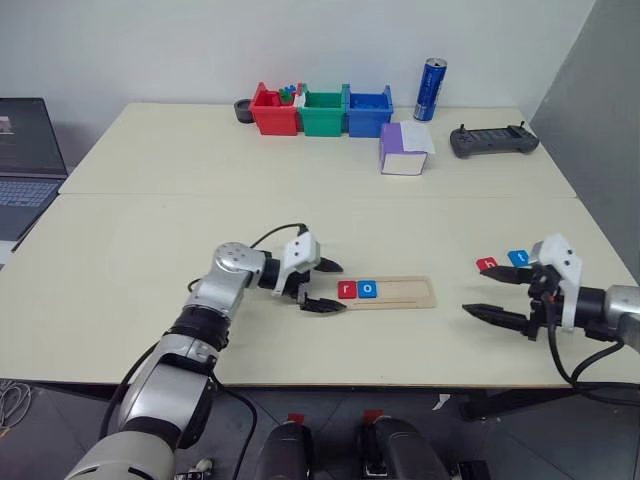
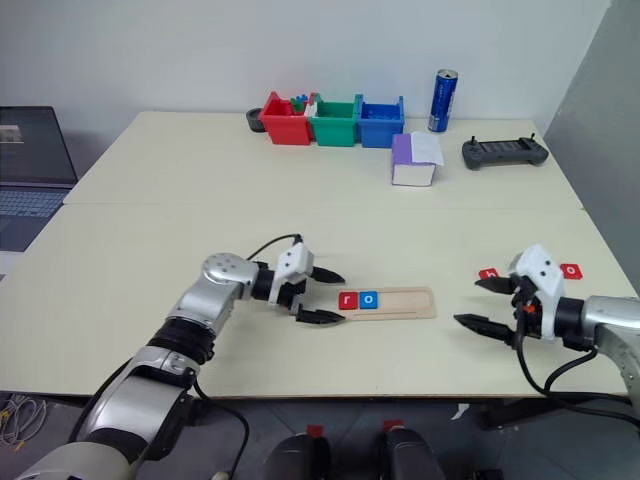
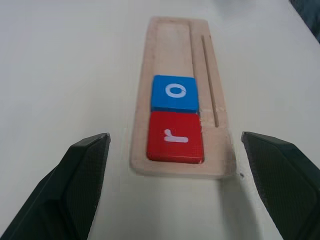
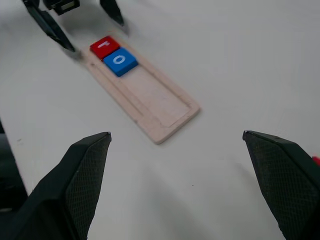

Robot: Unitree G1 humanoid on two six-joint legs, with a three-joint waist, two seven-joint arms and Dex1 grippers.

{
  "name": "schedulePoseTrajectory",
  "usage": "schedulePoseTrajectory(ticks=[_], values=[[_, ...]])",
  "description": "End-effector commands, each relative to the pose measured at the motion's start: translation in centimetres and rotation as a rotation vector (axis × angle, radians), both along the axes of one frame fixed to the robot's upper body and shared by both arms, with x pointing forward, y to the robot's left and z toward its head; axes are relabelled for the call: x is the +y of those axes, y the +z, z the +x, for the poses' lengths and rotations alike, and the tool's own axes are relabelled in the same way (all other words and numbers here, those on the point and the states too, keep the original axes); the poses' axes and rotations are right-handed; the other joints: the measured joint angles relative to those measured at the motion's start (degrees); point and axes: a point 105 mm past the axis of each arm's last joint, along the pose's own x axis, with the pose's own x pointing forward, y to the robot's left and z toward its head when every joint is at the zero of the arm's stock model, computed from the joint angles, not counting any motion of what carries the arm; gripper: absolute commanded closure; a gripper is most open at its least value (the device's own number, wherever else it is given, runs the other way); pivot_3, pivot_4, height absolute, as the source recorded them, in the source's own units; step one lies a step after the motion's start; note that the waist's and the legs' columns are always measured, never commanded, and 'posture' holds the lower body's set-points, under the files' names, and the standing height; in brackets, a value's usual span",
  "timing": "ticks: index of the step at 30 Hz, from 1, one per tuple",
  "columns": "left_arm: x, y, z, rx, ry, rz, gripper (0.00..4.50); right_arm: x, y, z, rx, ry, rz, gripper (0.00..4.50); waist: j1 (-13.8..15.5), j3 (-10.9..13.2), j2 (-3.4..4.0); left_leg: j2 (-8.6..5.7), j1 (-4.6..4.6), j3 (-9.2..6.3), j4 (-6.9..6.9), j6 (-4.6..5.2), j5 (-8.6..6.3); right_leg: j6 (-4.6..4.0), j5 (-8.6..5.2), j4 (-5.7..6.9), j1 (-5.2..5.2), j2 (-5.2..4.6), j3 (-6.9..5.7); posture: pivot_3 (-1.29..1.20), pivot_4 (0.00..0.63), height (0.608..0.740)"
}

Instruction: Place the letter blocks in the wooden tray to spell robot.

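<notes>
Two tiles are down in the wooden tray (image 1: pixel 388 292); the red r block (image 1: pixel 347 290) sits at the tray's left end and the blue o block (image 1: pixel 367 289) lies touching it on the right; the rest of the groove is bare wood. My left gripper (image 1: pixel 326 287) hangs just off that left end of the tray, jaws spread wide and holding nothing; one black finger above the tray's line, one below, the r block just beyond the tips. From the left wrist view the r block (image 3: pixel 175 136) and o block (image 3: pixel 174 93) line up straight ahead between my two fingers (image 3: pixel 75 175), with the tray running away from me.

Over on the right, my right gripper (image 2: pixel 486 304) hovers above the table (image 1: pixel 150 220), jaws released and empty, pointing in toward the tray but well apart from it. Close behind that gripper lie loose blocks on the table: a red block (image 1: pixel 486 264) and a blue block (image 1: pixel 517 258) side by side; the right eye view shows one more red block (image 2: pixel 570 270) just past the wrist; of the side-by-side pair the blue one reads t, the red one's letter I cannot read.

At the far edge of the table stand a red bin (image 1: pixel 273 112), a green bin (image 1: pixel 322 112) and a blue bin (image 1: pixel 367 112) in a row; a blue can (image 1: pixel 431 89) to their right; a purple and white box (image 1: pixel 405 150) nearer; a dark controller (image 1: pixel 493 141) beside it; a laptop (image 1: pixel 25 160) off the table's left.
</notes>
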Motion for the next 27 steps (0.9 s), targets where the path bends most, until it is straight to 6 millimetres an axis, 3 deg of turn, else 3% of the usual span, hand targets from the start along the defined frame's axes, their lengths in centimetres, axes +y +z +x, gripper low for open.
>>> schedulePoseTrajectory(ticks=[1,6,12,18,27], values=[[1.5,2.6,-0.5,-0.046,0.001,-0.058,0.06,-1.9,2.2,0.7,-0.097,-0.1,0.026,0.0,0.06,0.0,0.01,0.0,0.01,0.0,0.0,0.0,0.0,0.0,0.0,0.01,0.0,0.0,0.0,0.0,0.15,0.74],[5.2,5.8,-2.1,-0.12,0.042,-0.154,0.06,-5.1,1.5,2.2,-0.13,-0.395,0.075,0.0,-0.02,-0.01,0.01,0.03,0.02,0.03,0.0,-0.02,0.01,-0.01,0.0,0.02,0.01,-0.01,0.04,0.0,0.15,0.74],[9.8,5.7,-4.5,-0.069,0.128,-0.112,0.06,-5.2,-0.1,3.1,-0.104,-0.66,0.088,0.0,-0.5,-0.07,0.12,0.1,0.1,0.05,-0.07,-0.04,0.02,-0.02,-0.01,0.13,-0.03,0.0,0.05,0.0,0.15,0.74],[9.8,5.8,-6.5,-0.029,0.149,-0.122,0.06,-5.0,-0.5,5.0,-0.101,-0.746,0.081,0.0,-0.15,-0.07,0.11,0.05,0.05,0.08,-0.01,-0.02,0.01,-0.01,0.0,0.09,-0.03,-0.05,0.08,0.0,0.15,0.74],[10.6,5.4,-6.5,-0.111,0.187,-0.08,0.06,-4.4,-2.0,6.1,-0.037,-0.713,0.059,0.0,0.05,-0.07,0.12,0.05,0.03,0.09,-0.08,-0.01,0.0,-0.02,-0.01,0.06,-0.07,-0.03,0.09,0.0,0.15,0.74]])
